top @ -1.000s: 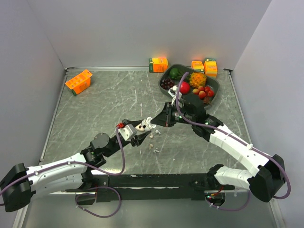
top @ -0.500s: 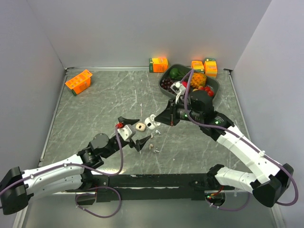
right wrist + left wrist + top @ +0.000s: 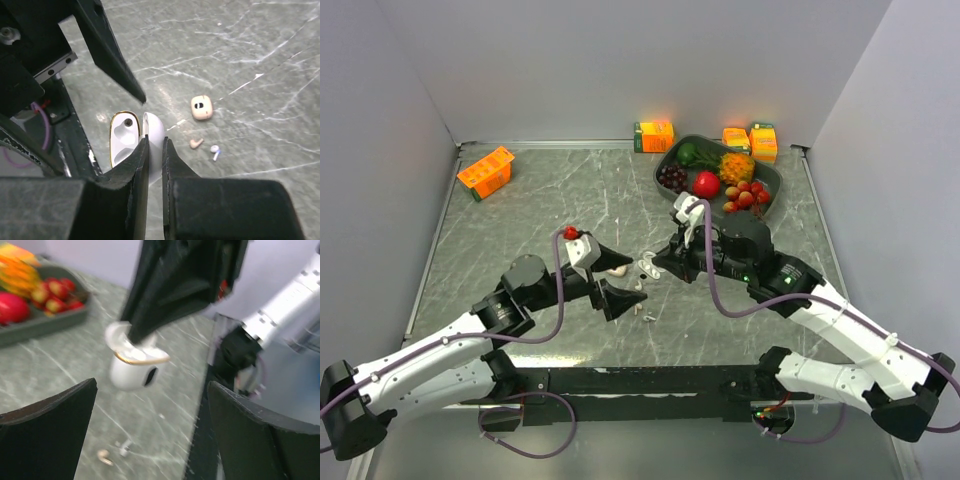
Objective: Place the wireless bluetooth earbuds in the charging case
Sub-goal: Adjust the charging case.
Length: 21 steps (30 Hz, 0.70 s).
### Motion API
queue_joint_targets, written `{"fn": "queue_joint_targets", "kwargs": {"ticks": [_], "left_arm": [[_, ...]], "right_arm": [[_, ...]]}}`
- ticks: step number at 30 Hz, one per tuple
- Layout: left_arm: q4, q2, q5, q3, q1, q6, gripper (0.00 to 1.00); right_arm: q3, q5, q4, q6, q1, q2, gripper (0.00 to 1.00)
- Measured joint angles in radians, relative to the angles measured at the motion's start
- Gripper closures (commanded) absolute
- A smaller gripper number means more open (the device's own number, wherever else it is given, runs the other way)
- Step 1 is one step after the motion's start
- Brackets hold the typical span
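Note:
The white charging case (image 3: 123,138) hangs open, its gold-rimmed wells empty. My right gripper (image 3: 155,141) is shut on the case's raised lid (image 3: 155,129). In the top view that gripper (image 3: 655,265) holds the case (image 3: 646,268) well above the table's middle. My left gripper (image 3: 610,275) stands wide open just left of it, touching nothing. The left wrist view shows the case (image 3: 131,371) ahead of the left gripper (image 3: 151,386). A beige earbud (image 3: 195,143) and a white earbud (image 3: 215,151) lie loose on the table, also seen as small earbuds (image 3: 648,318) from above.
A closed beige case (image 3: 202,107) lies on the table near the earbuds. A dark tray (image 3: 772,178) of fruit sits at the back right. Orange cartons stand at the back (image 3: 654,135) and back left (image 3: 485,171). Grey walls enclose the table.
My left gripper has opened wide and risen a little. The right gripper has carried the white case a little higher.

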Motion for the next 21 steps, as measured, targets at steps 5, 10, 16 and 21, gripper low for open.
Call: {"fn": "queue_joint_targets", "kwargs": {"ticks": [5, 10, 16, 21], "left_arm": [[-0.035, 0.021, 0.132, -0.012, 0.029, -0.039, 0.04], [-0.035, 0.017, 0.188, -0.029, 0.042, -0.042, 0.01], [-0.002, 0.020, 0.216, -0.042, 0.051, -0.037, 0.06], [0.085, 0.019, 0.220, -0.082, 0.053, -0.015, 0.06]], "right_arm": [[-0.043, 0.005, 0.035, -0.045, 0.000, -0.030, 1.00], [-0.060, -0.006, 0.058, -0.079, 0.000, -0.058, 1.00], [-0.060, -0.037, 0.068, -0.120, 0.015, -0.063, 1.00], [-0.059, -0.089, 0.061, -0.138, 0.035, -0.043, 1.00]]}}
